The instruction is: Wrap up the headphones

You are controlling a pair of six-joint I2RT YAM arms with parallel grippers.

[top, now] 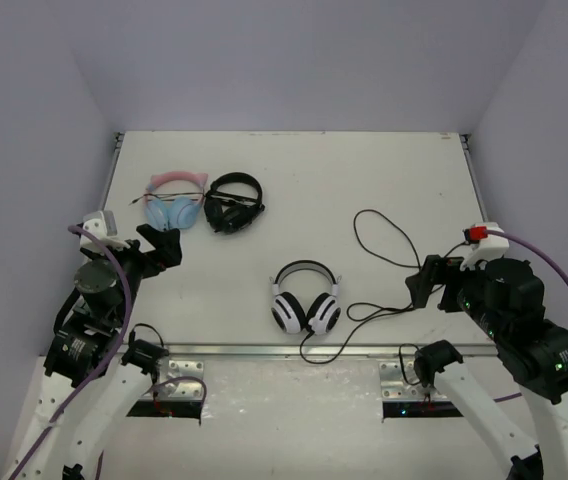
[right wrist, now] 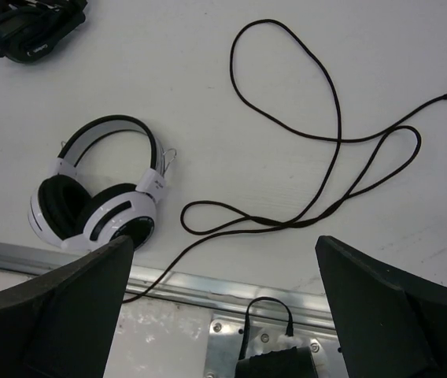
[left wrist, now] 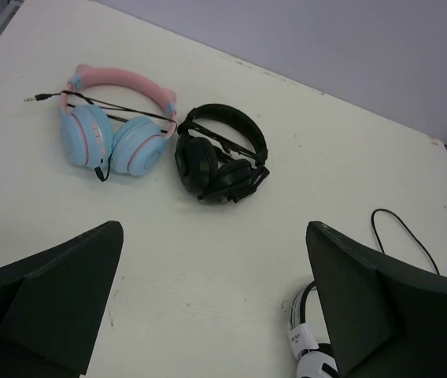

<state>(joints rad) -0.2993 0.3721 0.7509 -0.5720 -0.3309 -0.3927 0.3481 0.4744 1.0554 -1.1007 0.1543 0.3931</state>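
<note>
Honestly, nothing looks wrapped yet. The headphones [top: 307, 298] sit on the surface [top: 364, 170] close to the near edge, roughly in the middle. Their cable [right wrist: 339, 130] is sprawled in loose loops off to their right, with a bit dipping over the near edge. So I'd say the whole job is left: gather that cable and wind it round the headphones.

The left end effector [top: 164, 243] is spread wide with nothing in it. It's well off to the left and a bit farther back, closer to the pink-and-blue pair [top: 174, 200] and the black pair [top: 234, 203] than to the white ones. The right end effector [top: 426, 283] is spread and empty too, over by the cable loops, with the headphones off to its left and apart from it.
</note>
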